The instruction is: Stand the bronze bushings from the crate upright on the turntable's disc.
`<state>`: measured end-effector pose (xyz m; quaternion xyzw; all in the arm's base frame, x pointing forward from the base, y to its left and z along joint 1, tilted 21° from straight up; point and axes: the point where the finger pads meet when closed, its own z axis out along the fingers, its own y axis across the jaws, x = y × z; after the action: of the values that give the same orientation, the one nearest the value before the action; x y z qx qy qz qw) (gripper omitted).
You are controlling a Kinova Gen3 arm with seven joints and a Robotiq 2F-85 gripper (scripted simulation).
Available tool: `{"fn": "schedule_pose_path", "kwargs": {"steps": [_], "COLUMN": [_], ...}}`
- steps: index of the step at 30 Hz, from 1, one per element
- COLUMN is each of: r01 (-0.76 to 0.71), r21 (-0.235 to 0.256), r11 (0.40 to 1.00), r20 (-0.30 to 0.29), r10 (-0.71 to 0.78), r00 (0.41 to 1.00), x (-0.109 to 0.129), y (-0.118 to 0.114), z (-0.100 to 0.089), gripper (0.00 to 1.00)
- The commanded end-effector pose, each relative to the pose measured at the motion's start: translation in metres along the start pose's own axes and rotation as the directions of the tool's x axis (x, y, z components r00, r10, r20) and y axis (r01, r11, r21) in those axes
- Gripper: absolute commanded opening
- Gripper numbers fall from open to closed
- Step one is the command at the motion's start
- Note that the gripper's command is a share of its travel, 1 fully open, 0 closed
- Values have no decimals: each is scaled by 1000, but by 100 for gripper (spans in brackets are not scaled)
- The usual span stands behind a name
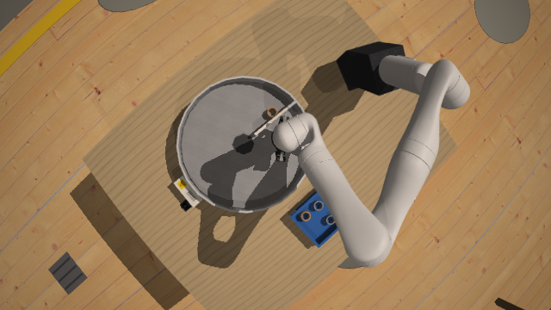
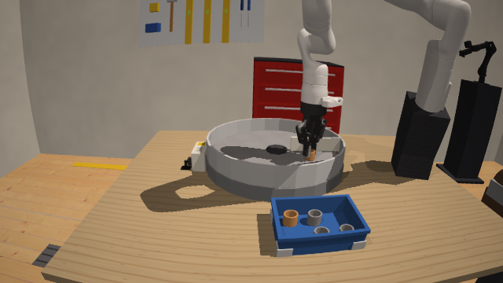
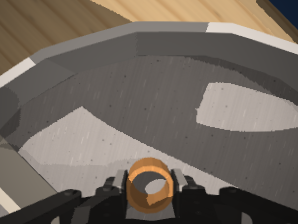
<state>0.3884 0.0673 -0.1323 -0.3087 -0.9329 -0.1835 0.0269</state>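
Observation:
My gripper (image 2: 310, 149) points straight down inside the turntable, on its right side, and is shut on a bronze bushing (image 2: 313, 155). In the wrist view the bushing (image 3: 149, 187) sits between the fingers, low over the grey disc (image 3: 133, 116); I cannot tell whether it touches. A second bronze bushing (image 1: 271, 112) stands upright on the disc, beyond a white bar (image 1: 273, 120). The dark hub (image 2: 277, 148) is left of the gripper. The blue crate (image 2: 321, 224) holds one bronze bushing (image 2: 290, 218) and three steel bushings (image 2: 314, 217).
The turntable has a raised grey rim (image 2: 275, 173) all round. A small white and yellow box (image 1: 186, 194) sits against its left side. The arm's black base (image 1: 368, 66) stands on the table to the right of the turntable. A red drawer cabinet (image 2: 283, 90) stands behind the table.

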Motion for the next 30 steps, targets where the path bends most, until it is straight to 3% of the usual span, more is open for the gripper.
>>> {"fn": "schedule_pose_path", "kwargs": {"steps": [1,12,13,30], "r01": [0,0,0,0], "r21": [-1,-1,-1,-1], "r11": [1000,1000,1000,1000], "r20": [1,1,1,1], "r10": [0,0,0,0], "r00": [1000,1000,1000,1000], "x": [-1,-1,-1,-1], "y": [0,0,0,0], "z": [-1,-1,-1,-1], "gripper": [0,0,40,40]}}
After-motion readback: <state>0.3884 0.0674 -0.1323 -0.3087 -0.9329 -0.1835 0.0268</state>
